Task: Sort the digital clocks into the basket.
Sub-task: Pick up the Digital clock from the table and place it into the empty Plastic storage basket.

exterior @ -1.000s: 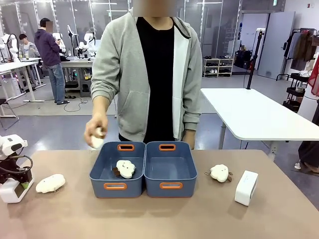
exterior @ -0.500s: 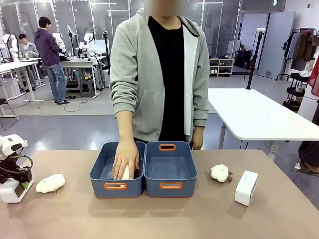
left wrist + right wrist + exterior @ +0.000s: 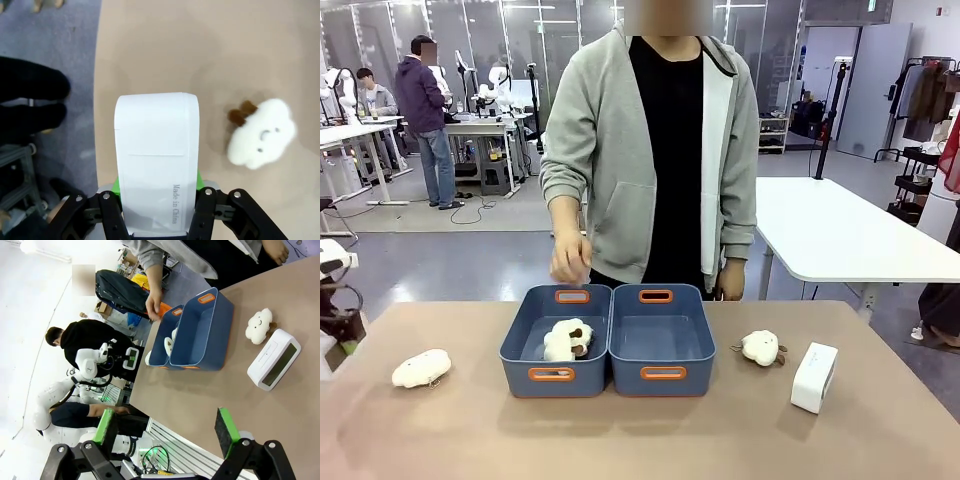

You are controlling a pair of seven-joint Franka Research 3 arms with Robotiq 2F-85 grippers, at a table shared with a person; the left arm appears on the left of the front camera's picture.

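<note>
My left gripper [image 3: 157,189] is shut on a white digital clock [image 3: 155,145], held above the tan table. In the front view only part of the left arm [image 3: 334,300] shows at the left edge. A second white clock [image 3: 814,377] stands on the table at the right, also seen from the right wrist as the clock [image 3: 274,360]. My right gripper [image 3: 165,427] hangs open and well short of it, nothing between its green pads. The right blue basket [image 3: 700,350] holds nothing. Its twin, the left bin [image 3: 516,350], holds sheep plush toys [image 3: 566,340].
A sheep plush [image 3: 420,368] lies at the left of the table, near my left gripper as the sheep [image 3: 261,133]. Another sheep [image 3: 760,347] lies between the baskets and the standing clock. The person's hand [image 3: 568,262] hovers above the left bin's far end.
My left arm has lifted the clock off the table and drawn back towards the left edge. The person put a sheep into the left bin and raised the hand out again.
</note>
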